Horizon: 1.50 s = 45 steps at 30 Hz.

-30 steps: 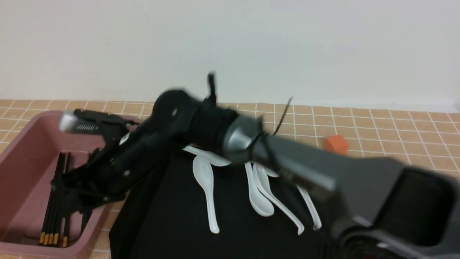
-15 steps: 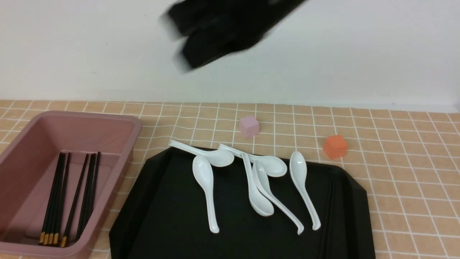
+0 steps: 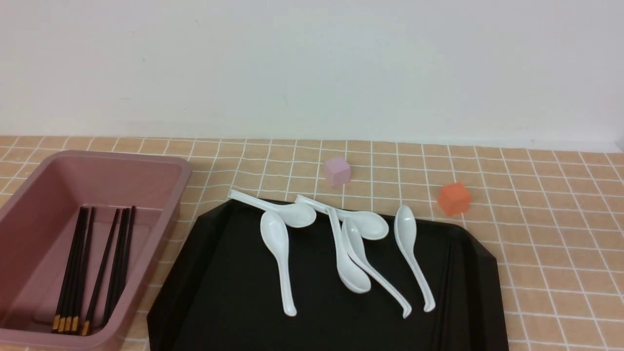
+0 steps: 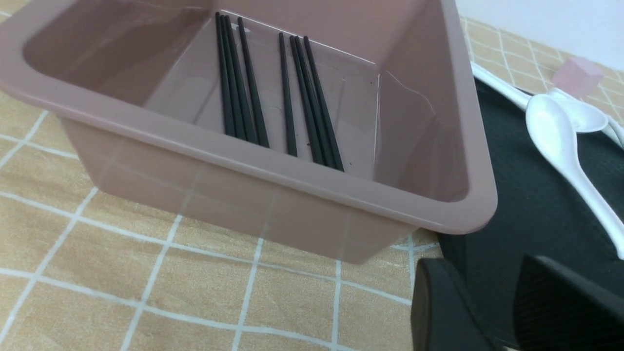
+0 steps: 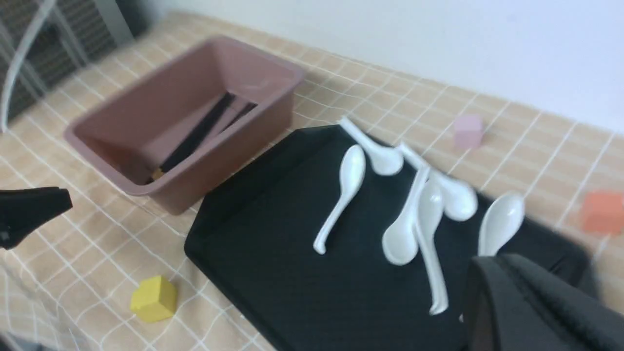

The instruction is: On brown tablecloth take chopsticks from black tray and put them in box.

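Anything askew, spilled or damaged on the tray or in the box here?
Nothing spilled or damaged. Only slight untidiness: two white spoons lie with handles poking out over the black tray's far rim above the brown tablecloth, and the middle spoons overlap. The chopsticks lie flat inside the box.

We see the chopsticks, thin black sticks with gold tips toward us, lying flat and lengthwise in two loose groups on the floor of the deep dusty-pink box. The box stands on the brown tablecloth, just left of the matte black tray.
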Each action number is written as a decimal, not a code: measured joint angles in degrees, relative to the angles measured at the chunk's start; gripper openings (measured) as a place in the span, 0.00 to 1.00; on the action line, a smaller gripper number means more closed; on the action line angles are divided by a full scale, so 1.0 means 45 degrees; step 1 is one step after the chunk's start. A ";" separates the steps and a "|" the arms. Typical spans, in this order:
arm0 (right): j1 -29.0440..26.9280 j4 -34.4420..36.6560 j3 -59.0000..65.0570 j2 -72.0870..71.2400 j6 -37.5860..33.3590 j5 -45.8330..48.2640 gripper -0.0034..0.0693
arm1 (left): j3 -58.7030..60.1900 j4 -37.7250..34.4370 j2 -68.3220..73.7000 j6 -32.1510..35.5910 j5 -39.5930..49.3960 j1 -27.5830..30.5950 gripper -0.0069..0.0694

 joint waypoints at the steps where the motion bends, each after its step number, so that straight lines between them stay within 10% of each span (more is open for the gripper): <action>1: 0.0000 -0.0036 0.0806 -0.0501 0.0163 -0.0509 0.04 | 0.0000 0.0000 0.0000 0.0000 0.0000 0.0000 0.40; 11: 0.0000 -0.1273 0.4836 -0.3555 0.0129 -0.4890 0.04 | 0.0000 0.0000 0.0000 0.0000 0.0000 0.0000 0.40; 36: -0.0031 -0.1404 0.5291 -0.3884 -0.0114 -0.5032 0.06 | 0.0000 0.0000 0.0000 0.0000 0.0000 0.0000 0.40; 45: -0.3867 -0.1084 0.7994 -0.5069 -0.1669 -0.5275 0.08 | 0.0000 0.0000 0.0000 0.0000 0.0000 0.0000 0.40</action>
